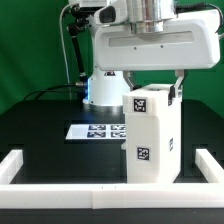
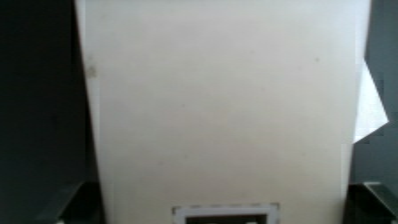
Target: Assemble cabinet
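Observation:
The cabinet's big white box (image 1: 152, 138) stands upright on the black table at the front, right of centre in the exterior view, with black-and-white tags on its top and front. My gripper (image 1: 153, 92) is at its upper end, one finger on each side wall, closed against it. In the wrist view the box's plain white face (image 2: 214, 100) fills the frame, with a tag (image 2: 226, 214) at its edge and my dark fingers (image 2: 64, 205) against its sides. The smaller white blocks are hidden or out of view.
The marker board (image 1: 95, 130) lies flat on the table behind the box, towards the exterior view's left. A low white border rail (image 1: 20, 168) runs along the table's sides and front. The arm's white base (image 1: 105, 90) stands at the back.

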`<action>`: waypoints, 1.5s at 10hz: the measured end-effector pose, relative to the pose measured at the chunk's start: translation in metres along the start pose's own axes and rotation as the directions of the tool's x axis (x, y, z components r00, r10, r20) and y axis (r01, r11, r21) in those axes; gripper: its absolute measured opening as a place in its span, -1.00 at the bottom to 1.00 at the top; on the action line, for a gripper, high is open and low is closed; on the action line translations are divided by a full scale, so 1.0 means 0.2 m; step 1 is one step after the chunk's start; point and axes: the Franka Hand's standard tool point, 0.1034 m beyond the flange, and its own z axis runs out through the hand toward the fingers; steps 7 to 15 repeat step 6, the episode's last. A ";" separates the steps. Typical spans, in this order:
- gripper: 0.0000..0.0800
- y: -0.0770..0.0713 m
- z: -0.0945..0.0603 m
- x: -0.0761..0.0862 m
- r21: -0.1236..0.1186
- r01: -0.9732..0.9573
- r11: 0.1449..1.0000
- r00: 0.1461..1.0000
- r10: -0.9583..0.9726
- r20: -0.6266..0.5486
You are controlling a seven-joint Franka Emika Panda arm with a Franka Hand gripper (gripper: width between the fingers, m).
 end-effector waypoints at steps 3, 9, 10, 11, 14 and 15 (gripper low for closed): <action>0.91 -0.01 -0.04 -0.01 0.003 0.008 1.000 1.000 -0.008 0.003; 0.98 -0.02 -0.16 -0.04 0.007 0.013 1.000 1.000 -0.013 0.022; 0.98 -0.02 -0.16 -0.04 0.007 0.013 1.000 1.000 -0.013 0.022; 0.98 -0.02 -0.16 -0.04 0.007 0.013 1.000 1.000 -0.013 0.022; 0.98 -0.02 -0.16 -0.04 0.007 0.013 1.000 1.000 -0.013 0.022; 0.98 -0.02 -0.16 -0.04 0.007 0.013 1.000 1.000 -0.013 0.022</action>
